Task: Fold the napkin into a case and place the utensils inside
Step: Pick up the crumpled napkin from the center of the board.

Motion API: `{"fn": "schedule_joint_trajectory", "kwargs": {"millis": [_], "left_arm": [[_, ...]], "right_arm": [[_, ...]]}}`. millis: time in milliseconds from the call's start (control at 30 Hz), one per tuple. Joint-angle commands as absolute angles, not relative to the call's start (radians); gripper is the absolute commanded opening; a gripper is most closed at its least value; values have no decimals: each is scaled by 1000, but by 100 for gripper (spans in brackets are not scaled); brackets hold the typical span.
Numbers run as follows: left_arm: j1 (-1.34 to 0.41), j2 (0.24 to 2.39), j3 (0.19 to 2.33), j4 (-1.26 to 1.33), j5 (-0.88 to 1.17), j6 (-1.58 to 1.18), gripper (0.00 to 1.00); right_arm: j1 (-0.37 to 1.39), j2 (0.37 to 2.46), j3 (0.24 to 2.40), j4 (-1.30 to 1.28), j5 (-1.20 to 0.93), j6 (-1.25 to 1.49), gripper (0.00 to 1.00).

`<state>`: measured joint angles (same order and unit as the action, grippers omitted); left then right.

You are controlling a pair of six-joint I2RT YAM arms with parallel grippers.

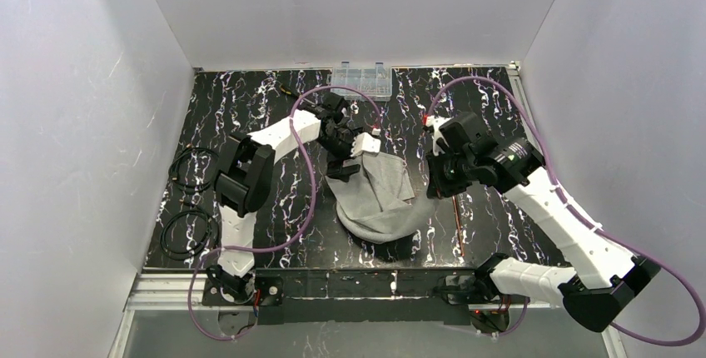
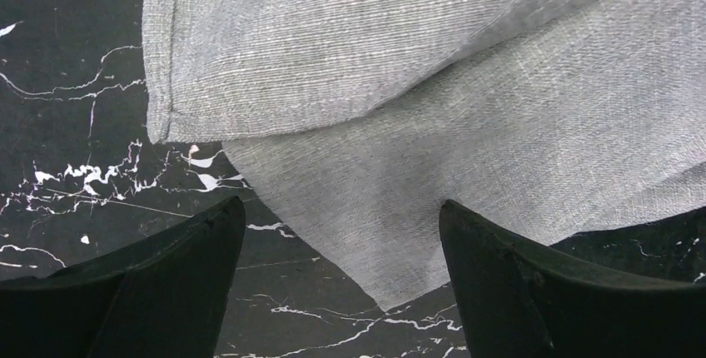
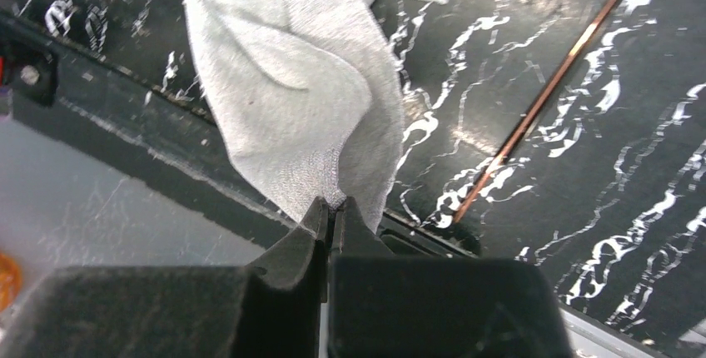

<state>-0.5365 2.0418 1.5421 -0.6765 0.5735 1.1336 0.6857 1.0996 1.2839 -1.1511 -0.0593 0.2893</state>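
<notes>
The light-grey napkin (image 1: pixel 379 201) lies bunched and partly folded over itself in the middle of the black marbled table. My left gripper (image 1: pixel 343 165) hovers over its far-left part. In the left wrist view that gripper (image 2: pixel 341 208) stands open, and a pointed corner of the napkin (image 2: pixel 391 208) lies flat on the table between the two fingers, touching neither. My right gripper (image 1: pixel 425 187) is at the cloth's right edge; it (image 3: pixel 333 205) is shut on a fold of the napkin (image 3: pixel 291 100), which hangs lifted from it. One thin copper utensil (image 3: pixel 533 108) lies on the table right of the cloth (image 1: pixel 460 225).
A clear plastic compartment box (image 1: pixel 362 80) stands at the table's far edge. Two black cable coils (image 1: pixel 190 168) (image 1: pixel 183 233) lie at the left side. The metal rail of the table's near edge (image 3: pixel 125 125) runs clear of the hanging cloth.
</notes>
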Motion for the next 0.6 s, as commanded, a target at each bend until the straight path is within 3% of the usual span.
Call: {"fn": "schedule_joint_trajectory", "kwargs": {"millis": [0, 400, 567], "left_arm": [[-538, 2008, 1552, -769, 569, 1194, 83], [-505, 1809, 1260, -767, 588, 1530, 87], [-529, 1760, 1095, -449, 539, 1513, 81]], "right_arm": [[666, 1111, 1361, -1138, 95, 299, 1], [616, 1118, 1334, -1069, 115, 294, 1], [606, 1112, 1347, -1058, 89, 292, 1]]}}
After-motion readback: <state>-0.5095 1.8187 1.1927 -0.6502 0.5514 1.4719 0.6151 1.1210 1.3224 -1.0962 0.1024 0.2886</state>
